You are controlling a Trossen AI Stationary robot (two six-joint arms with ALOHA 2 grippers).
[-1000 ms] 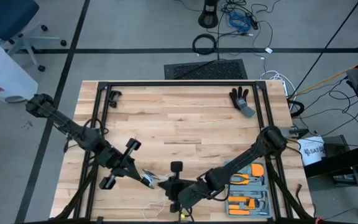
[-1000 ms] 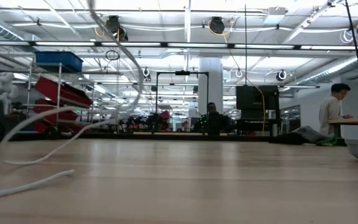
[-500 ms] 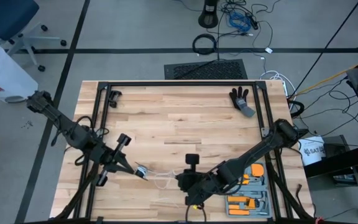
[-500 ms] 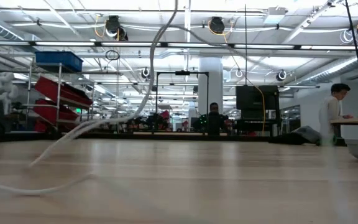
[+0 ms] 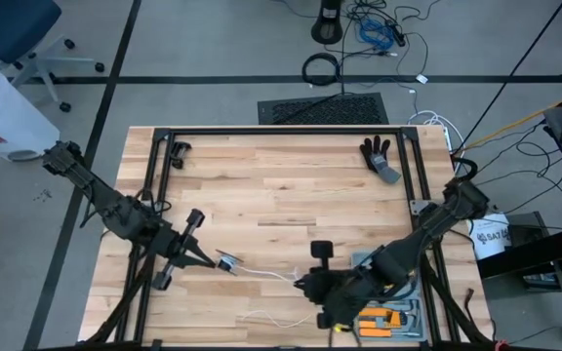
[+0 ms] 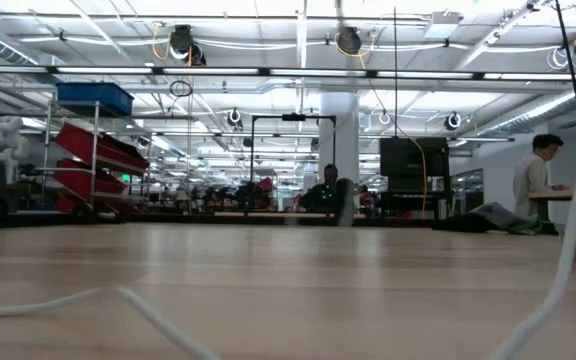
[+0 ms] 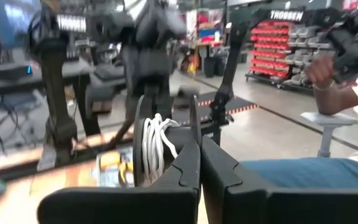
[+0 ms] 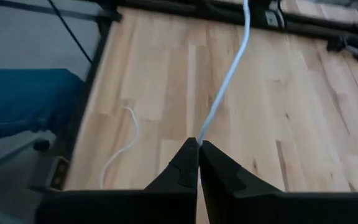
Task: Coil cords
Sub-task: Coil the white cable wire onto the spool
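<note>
Between the closed jaws of the right gripper (image 8: pixel 199 144) the white cord (image 8: pixel 225 81) is pinched, with no gap left between the 2 fingers. From that pinch the cord is drawn in 1 nearly straight line across the wooden table (image 8: pixel 278 106) toward the left arm; a slack tail (image 8: pixel 124 144) is left lying in a loose curve just beside the jaws.

Farther along the line, the left gripper (image 7: pixel 199 146) is also seen fully closed, its fingers clamped on the edge of the small black reel (image 7: pixel 143 152), on which several turns of cord are already wound. From above, the 2 grippers (image 5: pixel 224 263) (image 5: pixel 305 284) are set apart over the table's near part, the cord (image 5: pixel 261 273) stretched between them. Beyond the right gripper a tray of orange-handled tools (image 5: pixel 390 304) is seen, and at the far edge a black glove (image 5: pixel 379 156).

The cord is judged light, soft and limp, likely to slip or kink under a loose grip; it is best taken close to the reel, under light tension. The reel is judged rigid and best gripped across its rim
</note>
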